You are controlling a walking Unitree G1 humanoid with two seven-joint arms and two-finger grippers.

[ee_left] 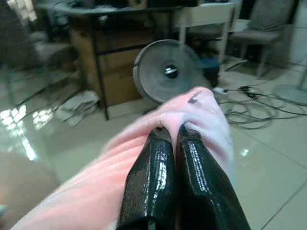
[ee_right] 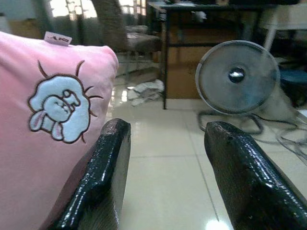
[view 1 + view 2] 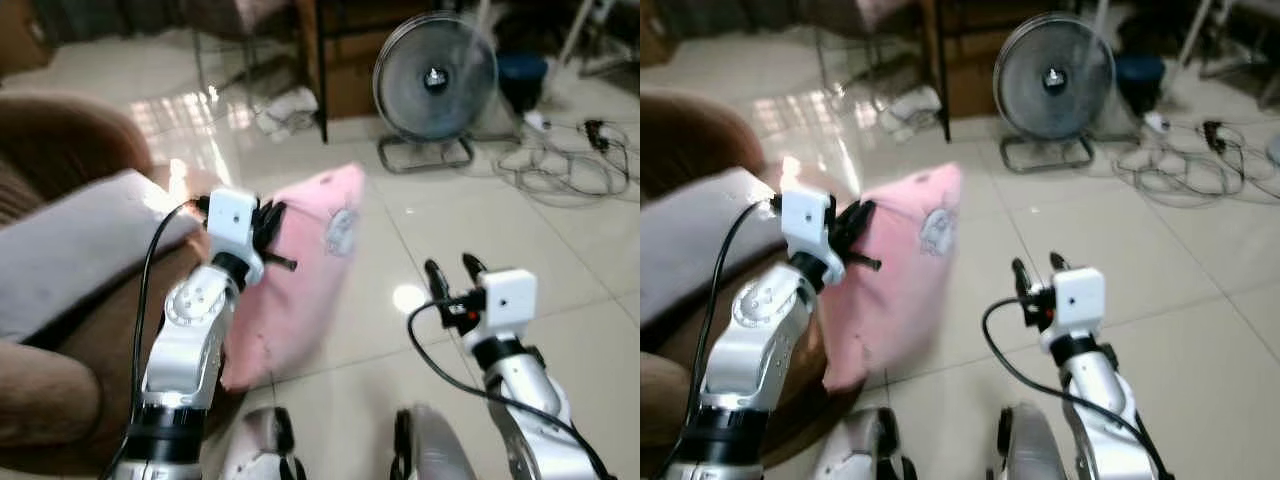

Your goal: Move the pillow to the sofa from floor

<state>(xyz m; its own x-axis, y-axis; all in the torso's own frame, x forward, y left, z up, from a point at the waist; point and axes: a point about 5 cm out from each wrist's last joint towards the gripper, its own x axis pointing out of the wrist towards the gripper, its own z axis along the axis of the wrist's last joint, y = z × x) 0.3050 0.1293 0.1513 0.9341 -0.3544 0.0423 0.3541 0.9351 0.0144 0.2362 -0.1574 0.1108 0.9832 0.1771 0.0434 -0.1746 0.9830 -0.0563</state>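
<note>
Glossy pale tiled floor point(image 3: 480, 260), with a round fan point(image 3: 435, 75) and tangled cables point(image 3: 565, 165) at the back. Brown sofa point(image 3: 60, 150) on the left, bearing a grey cushion point(image 3: 80, 240). Pink pillow point(image 3: 305, 270) raised off the floor beside the sofa's edge, pinched by the left gripper point(image 1: 172, 136), fingers point(image 1: 153, 177) narrow on its top seam. Right gripper point(image 2: 165, 158) near the pillow, apart, fingers point(image 2: 242, 172) wide, holding nothing.

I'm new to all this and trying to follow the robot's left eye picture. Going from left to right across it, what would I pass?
Brown sofa → grey cushion → left gripper, fingers shut on the pink pillow → right gripper, fingers open over the floor → tangle of cables.
</note>
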